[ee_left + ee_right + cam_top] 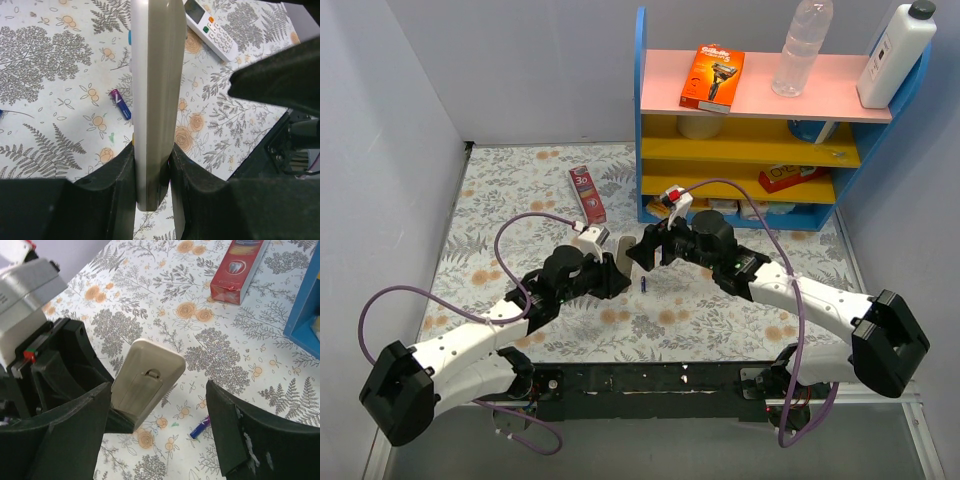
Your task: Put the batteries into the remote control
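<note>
The beige plastic remote control (145, 382) is being held off the floral-patterned worktop (125, 270) by the left claw (152, 165), which is being clamped narrowly on 1 end of it. The right claw (645, 250) is being held wide and empty, just beside the remote's back, whose battery cover is being judged shut.

Since only 1 end is being gripped, the remote is being left free to pivot or slip if the cover is being pushed hard. The small dark blue-purple cylindrical battery (200, 427) is lying on the worktop just beside the remote, apart from both claws. Being round and slim, it is at risk of being rolled away or squeezed out while being pinched.

1 battery is being counted with certainty. A blue scrap (2, 113) farther from the remote cannot be identified. 2 remotes are being counted: the held 1 and a white buttoned remote control (210, 27) lying beyond it.
</note>
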